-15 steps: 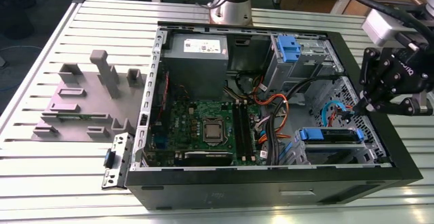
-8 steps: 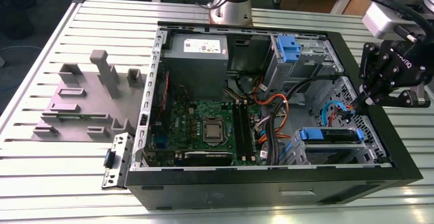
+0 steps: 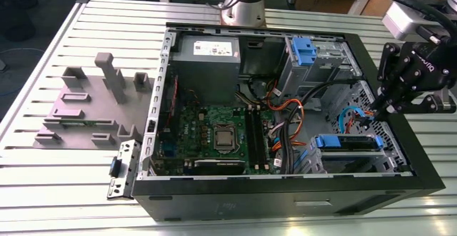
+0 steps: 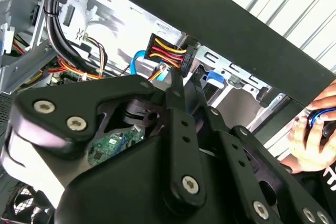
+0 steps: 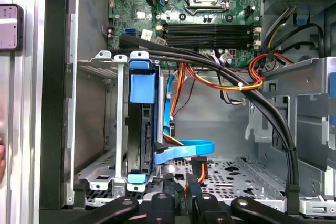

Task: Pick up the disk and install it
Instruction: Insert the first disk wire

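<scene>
Inspection of the work area, for your attention:

- **Case.** The open black tower computer case [image 3: 286,190] lies on its side on the ribbed aluminium table [image 3: 50,185]. The green motherboard [image 3: 207,126] faces up, and the grey power supply box [image 3: 207,54] sits at the far end of the case.
- **Disk.** The silver-grey hard drive in its blue plastic carrier rails [image 3: 348,141] is seated in the metal drive cage, in the near corner on the exterior view's right. In the first wrist view the drive [image 5: 137,140] stands on edge in the cage slot, with a blue rail tab at each end. A flat light-blue data cable [image 5: 184,148] runs to its rear edge.
- **Gripper.** Your black two-finger gripper [image 3: 376,115] hangs over the case wall on the exterior view's right, reaching down beside the drive cage.
- **Fingers.** In the second wrist view the fingers [image 4: 176,90] are drawn close together, with only a narrow gap. Their tips are beside a black power connector with red, yellow and black wires [image 4: 169,53]. In the first wrist view the gripper [image 5: 181,182] shows the same narrow stance, with an orange-red wire rising beside the tips.
- **Bystander.** A person's hand [image 4: 310,135] rests outside the case wall in the second wrist view.
- **Fixture.** A grey moulded fixture block [image 3: 89,105] sits on the table at the exterior view's left, well apart from the gripper.
</scene>
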Motion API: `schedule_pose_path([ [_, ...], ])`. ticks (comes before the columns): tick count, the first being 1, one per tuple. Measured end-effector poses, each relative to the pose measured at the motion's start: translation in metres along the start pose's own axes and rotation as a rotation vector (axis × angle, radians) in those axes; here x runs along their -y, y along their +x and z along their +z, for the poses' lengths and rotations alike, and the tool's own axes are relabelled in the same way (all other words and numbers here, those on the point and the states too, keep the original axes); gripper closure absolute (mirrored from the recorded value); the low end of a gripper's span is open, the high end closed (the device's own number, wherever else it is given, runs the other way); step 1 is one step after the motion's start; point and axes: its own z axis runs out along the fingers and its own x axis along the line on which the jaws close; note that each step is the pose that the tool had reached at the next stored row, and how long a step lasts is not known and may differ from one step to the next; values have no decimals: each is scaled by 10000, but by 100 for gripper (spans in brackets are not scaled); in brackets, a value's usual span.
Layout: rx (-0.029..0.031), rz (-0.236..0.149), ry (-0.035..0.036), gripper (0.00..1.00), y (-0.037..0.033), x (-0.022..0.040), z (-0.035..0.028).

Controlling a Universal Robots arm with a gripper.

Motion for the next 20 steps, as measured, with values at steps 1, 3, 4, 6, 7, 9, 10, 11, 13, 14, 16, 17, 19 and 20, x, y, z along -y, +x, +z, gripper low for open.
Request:
schedule_pose_path([
  [1, 0, -1, -66, 76, -2, 13, 1],
  [3, 1, -5, -205, 76, -9, 42, 3],
  [4, 1, -6, -275, 76, -15, 60, 5],
  [6, -1, -10, -376, 76, -19, 87, 6],
  [7, -1, -10, -396, 76, -19, 96, 7],
  [9, -2, -11, -442, 76, -20, 116, 10],
  [10, -1, -11, -470, 75, -21, 125, 14],
  [11, -1, -12, -492, 75, -22, 132, 19],
  [13, -4, -18, -515, 69, -22, 141, 33],
  [14, -4, -23, -522, 69, -23, 144, 39],
  [16, -4, -33, -529, 69, -23, 147, 53],
  [17, -6, -40, -530, 69, -24, 148, 59],
  [19, -28, -52, -530, 69, -24, 150, 74],
  [20, -48, -57, -530, 69, -25, 150, 79],
])
